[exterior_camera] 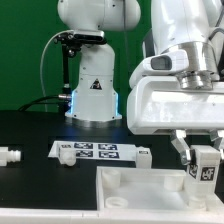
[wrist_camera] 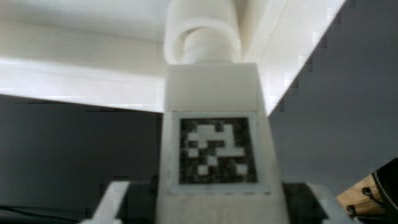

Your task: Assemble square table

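A short white table leg (exterior_camera: 203, 166) with a black-and-white tag is clamped between my gripper (exterior_camera: 203, 158) fingers, so the gripper is shut on it. It hangs just above the near right corner of the white square tabletop (exterior_camera: 140, 192), which lies at the front of the exterior view. In the wrist view the leg (wrist_camera: 217, 110) runs away from my gripper (wrist_camera: 214, 206), its rounded end over the white tabletop (wrist_camera: 80, 70). Whether the leg touches the panel is hidden. A second leg (exterior_camera: 9, 156) lies on the black table at the exterior view's left.
The marker board (exterior_camera: 92, 151) lies flat behind the tabletop, with a small white part (exterior_camera: 145, 155) at its right end. The arm's white base (exterior_camera: 93, 95) stands at the back against a green backdrop.
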Controlling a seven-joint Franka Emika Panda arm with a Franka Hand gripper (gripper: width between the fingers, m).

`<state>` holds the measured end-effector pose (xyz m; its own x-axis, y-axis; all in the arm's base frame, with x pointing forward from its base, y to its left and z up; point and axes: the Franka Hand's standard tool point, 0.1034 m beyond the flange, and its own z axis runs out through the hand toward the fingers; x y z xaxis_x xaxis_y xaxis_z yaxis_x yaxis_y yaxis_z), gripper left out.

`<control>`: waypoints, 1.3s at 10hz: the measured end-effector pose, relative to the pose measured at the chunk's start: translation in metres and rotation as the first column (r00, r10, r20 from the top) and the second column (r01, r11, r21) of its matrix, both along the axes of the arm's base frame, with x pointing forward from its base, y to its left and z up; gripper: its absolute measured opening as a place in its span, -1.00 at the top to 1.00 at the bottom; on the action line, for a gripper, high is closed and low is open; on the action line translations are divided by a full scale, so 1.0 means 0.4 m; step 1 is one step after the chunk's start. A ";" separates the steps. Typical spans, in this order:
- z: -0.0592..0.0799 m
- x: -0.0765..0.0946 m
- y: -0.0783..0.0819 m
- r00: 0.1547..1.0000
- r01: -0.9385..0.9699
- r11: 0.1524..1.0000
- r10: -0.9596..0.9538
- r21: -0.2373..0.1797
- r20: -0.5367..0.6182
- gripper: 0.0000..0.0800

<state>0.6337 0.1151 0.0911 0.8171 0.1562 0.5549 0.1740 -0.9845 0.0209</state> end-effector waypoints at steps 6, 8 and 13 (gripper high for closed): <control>-0.031 -0.010 -0.015 1.000 0.009 1.000 -0.009 -0.008 -0.001 0.28; -0.030 -0.008 -0.018 1.000 0.011 1.000 -0.011 -0.009 0.001 0.28; -0.025 0.002 0.016 0.988 0.008 0.999 -0.002 0.039 -0.152 -0.55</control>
<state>0.6346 0.1215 0.0812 0.8932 0.1321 0.4297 0.1669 -0.9850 -0.0440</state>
